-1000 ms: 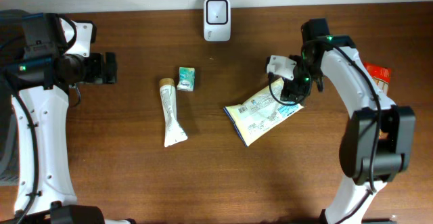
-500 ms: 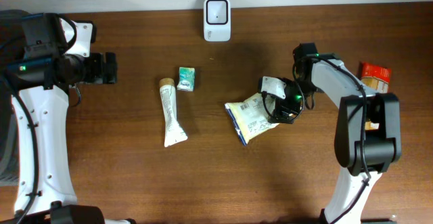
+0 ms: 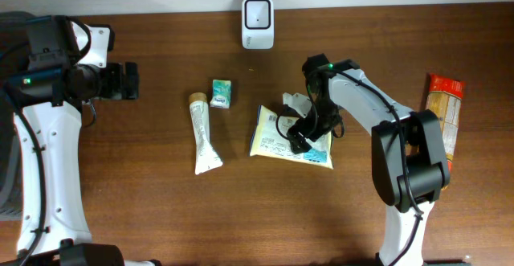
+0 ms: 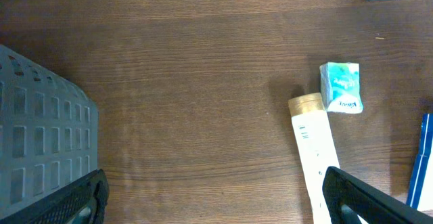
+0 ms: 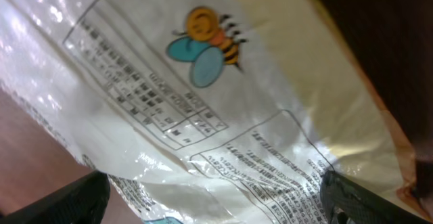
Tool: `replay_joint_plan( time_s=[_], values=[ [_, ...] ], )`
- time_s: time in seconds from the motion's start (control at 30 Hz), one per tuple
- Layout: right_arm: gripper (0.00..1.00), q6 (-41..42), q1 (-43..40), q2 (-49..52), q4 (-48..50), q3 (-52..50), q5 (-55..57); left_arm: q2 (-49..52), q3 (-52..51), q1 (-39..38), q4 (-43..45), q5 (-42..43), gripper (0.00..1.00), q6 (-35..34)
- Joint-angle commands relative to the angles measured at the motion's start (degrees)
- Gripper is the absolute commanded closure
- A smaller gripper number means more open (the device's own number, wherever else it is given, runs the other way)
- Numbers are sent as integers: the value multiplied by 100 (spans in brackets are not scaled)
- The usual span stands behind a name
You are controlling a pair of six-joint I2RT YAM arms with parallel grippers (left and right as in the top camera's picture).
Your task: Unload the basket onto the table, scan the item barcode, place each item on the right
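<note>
Dark wooden surface (image 3: pixel 161 218) holds the packet (image 3: pixel 269 139) mid-frame, print side up, likely for scanning, right tool (image 3: pixel 299 131) open above it, left tool (image 3: pixel 128 81) open and idle.

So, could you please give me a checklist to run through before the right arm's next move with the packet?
1. Right gripper open over the packet: ok.
2. Packet lying on the table: ok.
3. Barcode facing up: cannot tell; in the right wrist view I can make out just printed tables and a bee.
4. Way from packet to scanner free: ok.
5. Tube and small box apart from the packet: ok.
6. Left gripper open, off to the side: ok.
</note>
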Motion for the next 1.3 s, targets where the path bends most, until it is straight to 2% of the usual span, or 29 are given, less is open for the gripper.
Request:
replay_joint_plan(
  time_s=[0.0,0.17,0.23,0.43,0.77,0.8,0.83,0.87,0.93,0.97,1.1,1.17,1.27],
  values=[
    [1,-1014,63,98,-39,79,363,-140,7,4,4,-22,1,74],
    [1,-1377,358,-109,640,103,2065,-140,7,4,4,-22,1,74],
    [1,-1880,378,-304,684,105,2188,-140,7,4,4,-22,1,74],
    [1,-3331,216,-278,780,74,1755,-140,7,4,4,-22,1,74],
    [1,-3552,-7,503,831,39,841,-140,7,4,4,-22,1,74],
    [22,-3552,-7,623,802,39,846,-140,7,4,4,-22,1,74],
    [53,-3543,-2,693,728,39,833,-140,7,4,4,-22,1,74],
    [72,-3526,-2,734,592,39,717,-140,7,4,4,-22,1,74],
    [93,-3504,-2,732,459,42,555,-140,7,4,4,-22,1,74],
    [96,-3215,-2,732,442,42,546,-140,7,4,4,-22,1,74],
    [96,-2041,-2,732,444,44,179,-140,7,4,4,-22,1,74],
    [96,-848,-4,732,448,46,109,-140,7,4,4,-22,1,74],
    [96,-341,-2,732,476,46,120,-140,7,4,4,-22,1,74]
  ],
)
